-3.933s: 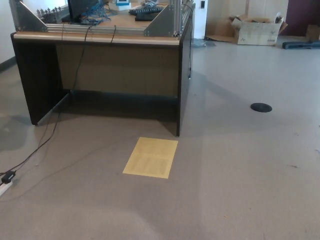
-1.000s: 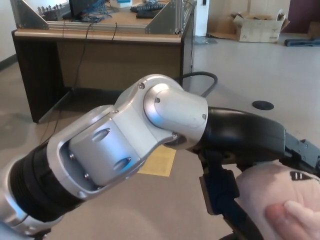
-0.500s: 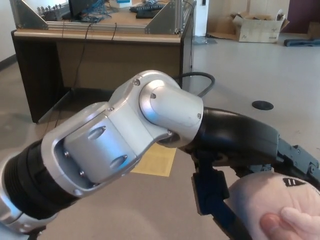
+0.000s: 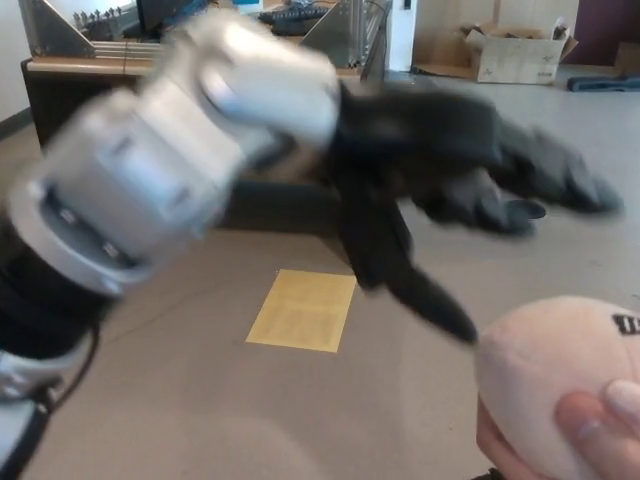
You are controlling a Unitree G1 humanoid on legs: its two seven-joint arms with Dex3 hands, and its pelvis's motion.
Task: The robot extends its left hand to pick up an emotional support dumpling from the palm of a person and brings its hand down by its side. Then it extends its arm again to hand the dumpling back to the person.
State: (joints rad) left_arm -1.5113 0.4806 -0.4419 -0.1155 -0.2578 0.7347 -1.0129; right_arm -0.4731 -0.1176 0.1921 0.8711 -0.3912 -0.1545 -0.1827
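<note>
Reaching across from the left, the robot's left arm is a smear of silver and black, too blurred for fine detail. The left hand (image 4: 470,170) sits in the upper middle of the view with its fingers (image 4: 560,175) spread wide apart, pointing off to the right, while the thumb (image 4: 415,285) hangs down and to the right. Nothing is between them; the hand holds nothing.

Low in the near right corner sits the pink plush dumpling (image 4: 555,370), round and pale, with a small dark stitched mark at its right edge. It rests in a person's hand (image 4: 590,425), whose fingertips press against its lower right side. The tip of the robot's thumb ends just beside the dumpling's upper left edge; with the blur I cannot tell whether it touches. The spread fingers are well above the dumpling and apart from it.

On the grey floor (image 4: 200,400) lies a yellow sheet of paper (image 4: 303,310), left of the dumpling. Behind the arm stands a dark counter (image 4: 60,90) carrying metal framing, and a cardboard box (image 4: 515,55) sits against the far right wall. The right hand does not show.
</note>
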